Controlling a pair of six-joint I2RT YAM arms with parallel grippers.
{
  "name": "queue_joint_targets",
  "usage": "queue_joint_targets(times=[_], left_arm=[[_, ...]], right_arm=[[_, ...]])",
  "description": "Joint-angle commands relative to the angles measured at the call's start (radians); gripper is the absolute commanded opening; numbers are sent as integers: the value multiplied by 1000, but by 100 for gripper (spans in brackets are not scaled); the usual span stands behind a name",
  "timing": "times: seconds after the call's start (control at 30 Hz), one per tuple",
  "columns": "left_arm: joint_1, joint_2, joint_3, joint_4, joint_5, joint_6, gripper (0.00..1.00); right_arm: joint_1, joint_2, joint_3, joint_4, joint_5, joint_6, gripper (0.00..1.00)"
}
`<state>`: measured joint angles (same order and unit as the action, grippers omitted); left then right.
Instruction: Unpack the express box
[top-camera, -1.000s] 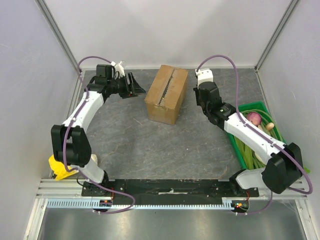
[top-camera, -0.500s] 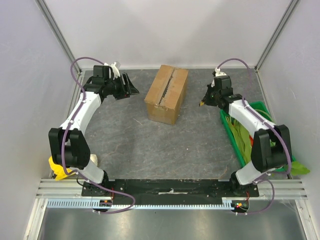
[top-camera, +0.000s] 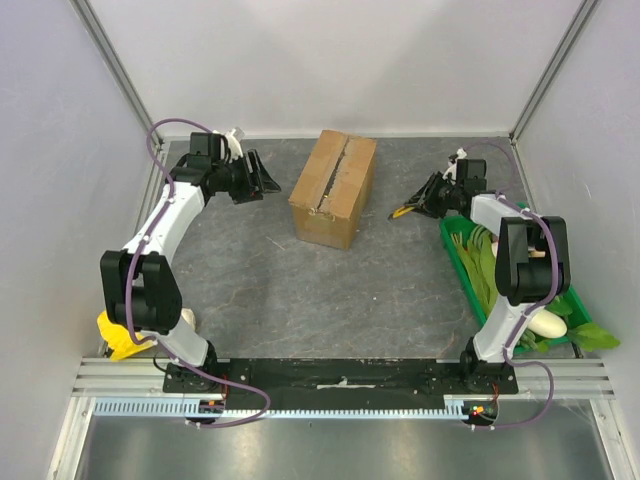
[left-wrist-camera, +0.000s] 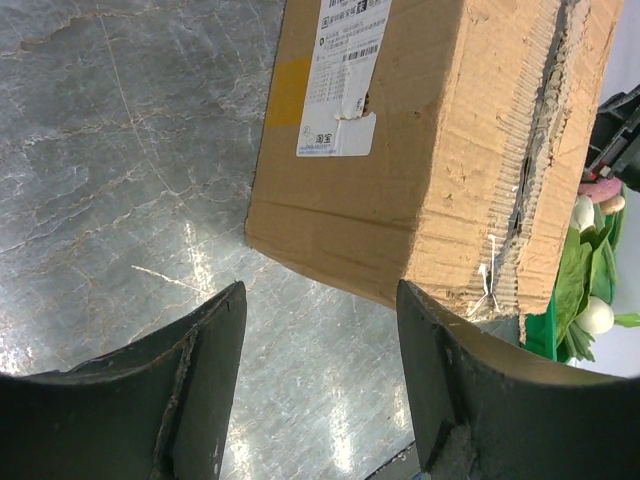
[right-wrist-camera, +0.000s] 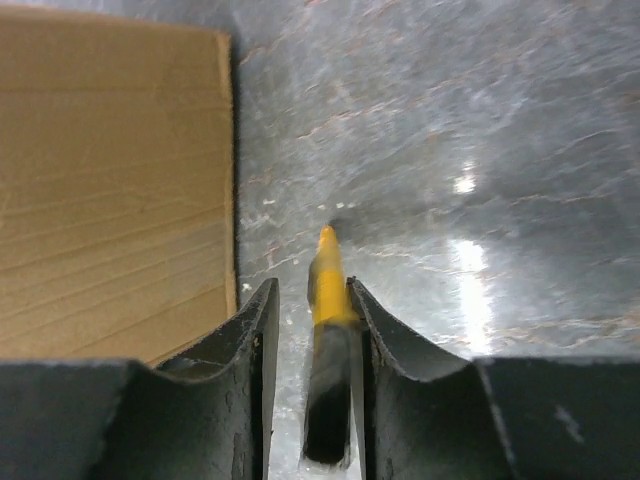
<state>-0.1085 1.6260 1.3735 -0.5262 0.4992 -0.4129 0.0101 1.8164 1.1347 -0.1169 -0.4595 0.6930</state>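
Two arms flank the closed express box at the table's far middle. The left gripper, fingers spread wide, faces its side, likely to brace it. The right gripper is letting go of a yellow-tipped tool aimed boxward, probably after slitting the seam.

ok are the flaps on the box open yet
No, in the top view the express box has its top flaps lying flat, meeting along the centre seam.
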Motion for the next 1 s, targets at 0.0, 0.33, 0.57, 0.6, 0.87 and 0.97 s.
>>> queue_joint_targets(times=[0.0,0.33,0.57,0.6,0.87,0.97], left_arm=[[1,17,36,6,39,-26,68],[1,29,41,6,36,-32,67],[1,44,56,12,36,-52,67],[1,46,56,15,38,-56,67],[1,48,-13,177,169,-168,68],[1,32,-105,384,263,-288,68]], right_arm=[[-58,67,33,68,-68,80,40],[-81,6,73,-53,208,7,69],[-65,-133,99,-111,429,-73,87],[-47,-141,103,-119,453,-85,88],[184,-181,148,-176,545,-220,89],[267,-163,143,-176,541,-220,89]])
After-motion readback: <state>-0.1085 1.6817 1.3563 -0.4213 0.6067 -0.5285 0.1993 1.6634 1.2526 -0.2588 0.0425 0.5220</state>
